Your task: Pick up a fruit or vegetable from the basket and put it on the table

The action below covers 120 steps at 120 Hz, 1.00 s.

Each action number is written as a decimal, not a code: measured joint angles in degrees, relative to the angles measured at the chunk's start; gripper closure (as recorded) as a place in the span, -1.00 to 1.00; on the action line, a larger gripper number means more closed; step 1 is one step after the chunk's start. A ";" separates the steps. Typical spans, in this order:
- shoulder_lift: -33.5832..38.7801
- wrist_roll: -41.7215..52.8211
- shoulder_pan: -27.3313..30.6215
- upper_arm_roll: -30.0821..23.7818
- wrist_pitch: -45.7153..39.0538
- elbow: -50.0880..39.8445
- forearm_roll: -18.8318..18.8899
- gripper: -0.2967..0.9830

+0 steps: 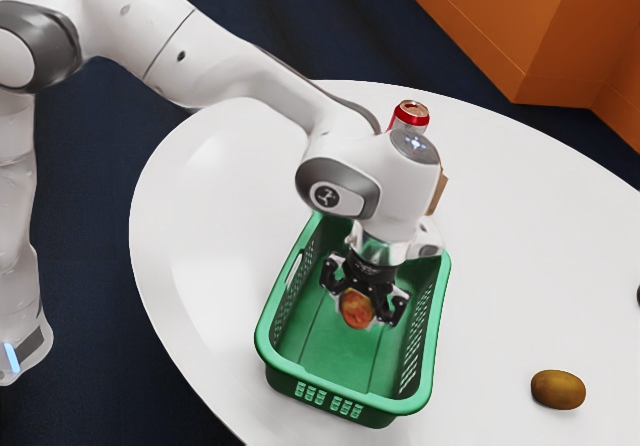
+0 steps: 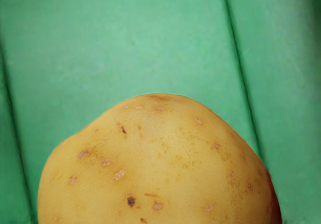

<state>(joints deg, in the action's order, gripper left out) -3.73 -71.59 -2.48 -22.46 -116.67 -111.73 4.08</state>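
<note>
Inside the green basket [image 1: 400, 404], my gripper [image 1: 358, 306] points down with its fingers closed in on both sides of a rounded orange-red piece of produce [image 1: 356, 310]. The wrist view has the produce [image 2: 155, 163] large and close at the lower edge, yellow-brown and speckled like a potato, with a strip of red along one side. Behind it lies the basket's green floor [image 2: 125, 43]. Whether the produce touches that floor is unclear.
The basket's walls rise around my hand. On the white table [image 1: 215, 276], a brown oval item [image 1: 558, 389] lies toward the exterior view's lower right. A red-topped can [image 1: 410, 115] and a brown object [image 1: 438, 194] are partly behind the arm.
</note>
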 joint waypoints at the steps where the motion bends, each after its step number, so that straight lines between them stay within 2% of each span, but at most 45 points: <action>1: 0.16 0.02 -0.02 -0.02 0.03 0.05 0.03 0.02; 43: 8.14 0.63 1.72 -0.67 5.39 0.62 0.00 0.01; 65: 9.11 1.08 10.69 -4.64 11.52 3.44 -0.11 0.02; 88: 9.75 2.05 23.39 -12.16 15.82 4.20 -0.76 0.02; 120: 12.10 4.95 32.46 -13.32 19.93 3.88 -2.50 0.01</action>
<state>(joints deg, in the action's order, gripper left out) 8.37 -66.65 29.98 -35.78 -96.74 -107.84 1.58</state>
